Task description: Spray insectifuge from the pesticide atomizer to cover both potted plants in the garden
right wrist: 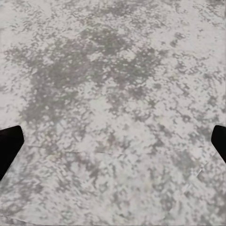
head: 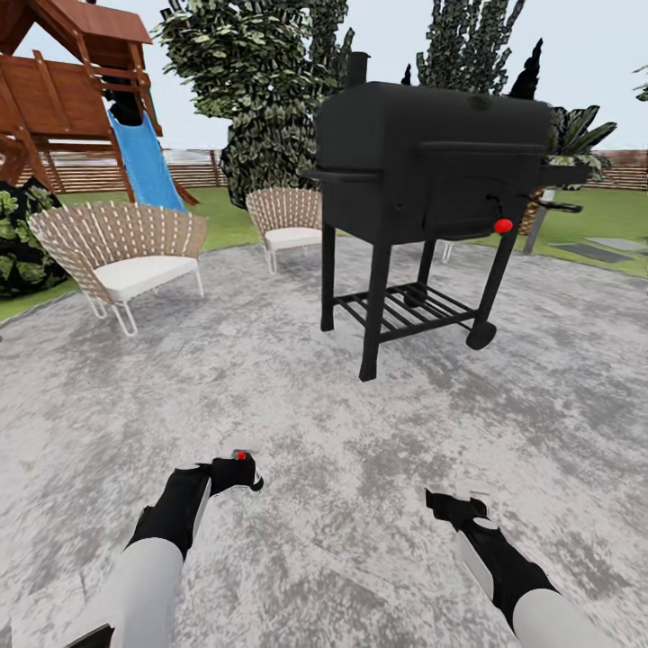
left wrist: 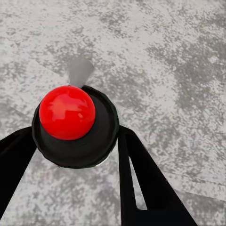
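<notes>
Pickup done, to judge by the grip: holds the pesticide atomizer point(head: 241, 457) in the left gripper point(head: 236, 470), jaws narrowed around its dark round head, red spot point(left wrist: 67, 113) uppermost, well short of the black grill point(head: 432, 162) and toward its left. Carries nothing in the right gripper point(head: 459, 500), jaws spread wide over bare paving, likewise well short of the grill. Leaves the greater part undone: finding both potted plants somewhere in the garden, then spraying each until covered. Stands on the round mottled patio point(head: 270, 378) with plenty of open paving between the grippers and the grill. Faces the grill's legs and low rack as the nearest obstruction straight ahead. Finds two slatted chairs left of the grill, the nearer chair point(head: 121, 243) well apart from it, the farther chair point(head: 283, 220) just beside its left legs, with a passable gap between them. Meets the patio's edge and lawn point(head: 612, 211) right of the grill, with grey stepping slabs point(head: 603, 252) there; looks the roomier way out. Calls for a wide berth round the grill's side shelves when turning with both arms forward.
</notes>
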`<state>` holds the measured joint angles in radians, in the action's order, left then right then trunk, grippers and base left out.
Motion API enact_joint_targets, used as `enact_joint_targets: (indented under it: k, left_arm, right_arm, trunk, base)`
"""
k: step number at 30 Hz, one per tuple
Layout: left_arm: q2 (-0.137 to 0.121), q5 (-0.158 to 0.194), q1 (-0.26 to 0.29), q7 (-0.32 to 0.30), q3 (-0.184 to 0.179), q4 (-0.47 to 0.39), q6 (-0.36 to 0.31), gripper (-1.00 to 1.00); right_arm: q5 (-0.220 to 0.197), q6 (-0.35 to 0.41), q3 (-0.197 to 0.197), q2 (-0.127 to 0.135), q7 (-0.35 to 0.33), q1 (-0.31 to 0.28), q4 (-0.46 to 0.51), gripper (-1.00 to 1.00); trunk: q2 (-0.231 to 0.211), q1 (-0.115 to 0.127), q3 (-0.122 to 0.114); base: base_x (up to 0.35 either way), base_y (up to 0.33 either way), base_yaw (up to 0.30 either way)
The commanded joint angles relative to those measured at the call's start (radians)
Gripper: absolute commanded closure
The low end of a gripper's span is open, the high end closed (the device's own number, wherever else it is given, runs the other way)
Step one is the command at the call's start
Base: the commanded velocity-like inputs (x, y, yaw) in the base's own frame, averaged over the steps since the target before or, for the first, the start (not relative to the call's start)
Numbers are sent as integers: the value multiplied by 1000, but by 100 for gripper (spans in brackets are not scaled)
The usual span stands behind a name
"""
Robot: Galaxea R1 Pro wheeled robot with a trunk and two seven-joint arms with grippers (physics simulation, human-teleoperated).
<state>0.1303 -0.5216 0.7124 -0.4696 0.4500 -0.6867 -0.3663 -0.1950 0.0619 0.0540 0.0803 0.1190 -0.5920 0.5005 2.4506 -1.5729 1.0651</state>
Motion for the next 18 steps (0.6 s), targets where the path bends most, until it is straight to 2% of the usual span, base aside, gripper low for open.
enact_joint_targets:
  k: [1, 4, 10, 18]
  left_arm:
    - [2, -8, 1, -9, 7, -2, -3, 100]
    - [2, -8, 1, -9, 7, -2, -3, 100]
    - [2, -8, 1, -9, 7, -1, -3, 100]
    - [2, -8, 1, -9, 7, -2, -3, 100]
  right_arm:
    - [-9, 6, 6, 1, 7, 0, 3, -100]
    - [-9, 6, 5, 1, 6, 0, 1, -100]
    - [-9, 6, 4, 1, 5, 0, 1, -100]
    - [-9, 6, 4, 1, 5, 0, 1, -100]
  trunk:
    - [0, 0, 1]
    - [0, 0, -1]
    - [0, 0, -8]
    - [0, 0, -17]
  base:
    - [249, 223, -22]
    - [250, 224, -94]
    - [215, 204, -215]
    - [38, 42, -245]
